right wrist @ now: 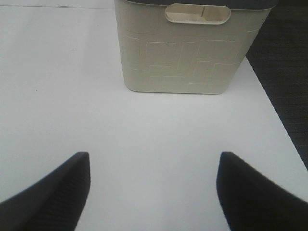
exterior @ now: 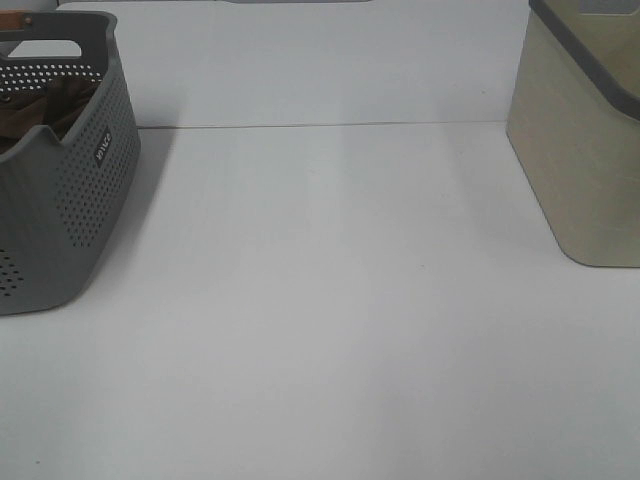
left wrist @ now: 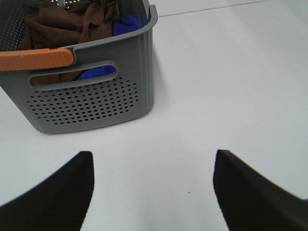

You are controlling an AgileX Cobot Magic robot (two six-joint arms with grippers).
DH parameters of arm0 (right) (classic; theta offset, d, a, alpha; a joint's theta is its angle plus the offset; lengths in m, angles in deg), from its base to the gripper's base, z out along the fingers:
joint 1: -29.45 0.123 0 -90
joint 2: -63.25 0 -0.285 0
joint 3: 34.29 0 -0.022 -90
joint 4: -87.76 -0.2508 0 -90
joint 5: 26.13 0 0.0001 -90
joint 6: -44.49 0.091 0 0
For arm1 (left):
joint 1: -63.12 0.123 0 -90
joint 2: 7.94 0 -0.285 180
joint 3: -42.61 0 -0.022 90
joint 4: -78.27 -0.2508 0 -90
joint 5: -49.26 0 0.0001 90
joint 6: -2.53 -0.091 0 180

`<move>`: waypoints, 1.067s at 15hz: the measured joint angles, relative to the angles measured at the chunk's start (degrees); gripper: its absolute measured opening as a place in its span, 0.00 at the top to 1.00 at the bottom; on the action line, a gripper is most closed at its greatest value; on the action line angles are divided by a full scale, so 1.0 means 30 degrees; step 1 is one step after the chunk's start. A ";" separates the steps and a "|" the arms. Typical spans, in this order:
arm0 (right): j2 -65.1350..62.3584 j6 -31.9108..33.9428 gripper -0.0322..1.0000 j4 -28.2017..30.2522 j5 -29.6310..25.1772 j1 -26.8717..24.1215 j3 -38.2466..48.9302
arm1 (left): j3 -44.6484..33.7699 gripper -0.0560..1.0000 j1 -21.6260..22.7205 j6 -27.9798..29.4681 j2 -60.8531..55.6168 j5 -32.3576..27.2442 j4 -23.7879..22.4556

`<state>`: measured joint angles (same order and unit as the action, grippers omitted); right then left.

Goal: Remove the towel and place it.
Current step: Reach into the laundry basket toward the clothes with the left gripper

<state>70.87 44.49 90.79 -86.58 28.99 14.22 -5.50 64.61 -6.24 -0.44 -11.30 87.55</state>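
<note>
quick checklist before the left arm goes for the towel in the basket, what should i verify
1. Left claw open and holding nothing: ok.
2. Right claw open and holding nothing: ok.
3. Towel located: ok, it is bunched inside the grey basket.
4. Towel free of other laundry: cannot tell, a blue cloth is bunched right beside it.
5. Way in from above: cannot tell, an orange handle sits along the basket rim nearest the left claw.
6. Room to lay it on the table between the basket and the beige bin: ok.
</note>
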 joint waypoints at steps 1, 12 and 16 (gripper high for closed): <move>0.0000 0.0000 0.29 0.0000 0.0000 0.0000 0.0000 | 0.0000 0.31 0.0000 0.0000 0.0000 0.0000 0.0000; 0.0000 0.0000 0.29 0.0000 0.0000 0.0000 0.0000 | 0.0000 0.31 0.0000 0.0000 0.0000 0.0000 0.0038; 0.0000 0.0000 0.29 0.0000 0.0000 0.0000 0.0000 | 0.0000 0.31 0.0000 0.0000 0.0000 0.0000 0.0535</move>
<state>70.87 44.49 90.79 -86.58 28.99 14.22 -5.50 64.61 -6.24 -0.44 -11.30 89.15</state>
